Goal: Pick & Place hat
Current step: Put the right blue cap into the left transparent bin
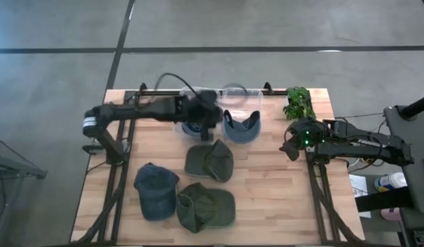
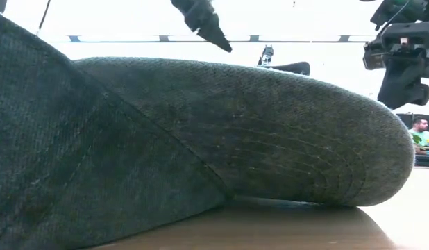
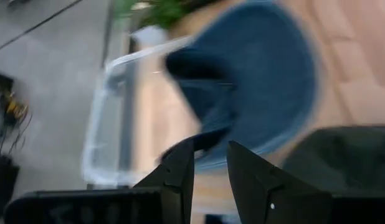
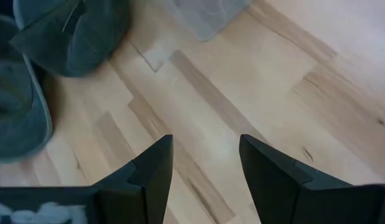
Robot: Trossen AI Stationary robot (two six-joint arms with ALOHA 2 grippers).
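Several caps lie on the wooden table. A blue cap (image 1: 241,127) rests crown-down, its hollow up, in a clear plastic container (image 1: 234,95); the left wrist view shows the blue cap (image 3: 267,81) ahead of the fingers. My left gripper (image 1: 209,122) (image 3: 211,163) hovers just left of it, open by a narrow gap with nothing between the fingers. Something blue (image 1: 193,127) lies partly hidden under that gripper. Two green caps (image 1: 209,162) (image 1: 206,206) and another blue cap (image 1: 156,189) lie nearer the front. My right gripper (image 1: 291,147) (image 4: 205,163) waits open above bare wood at the table's right.
A small green plant (image 1: 298,103) stands at the far right corner. One green cap (image 2: 200,146) fills the low view and hides most of the table. The clear container (image 3: 111,118) sits at the far edge. Bare wood (image 1: 280,199) lies in the near right part.
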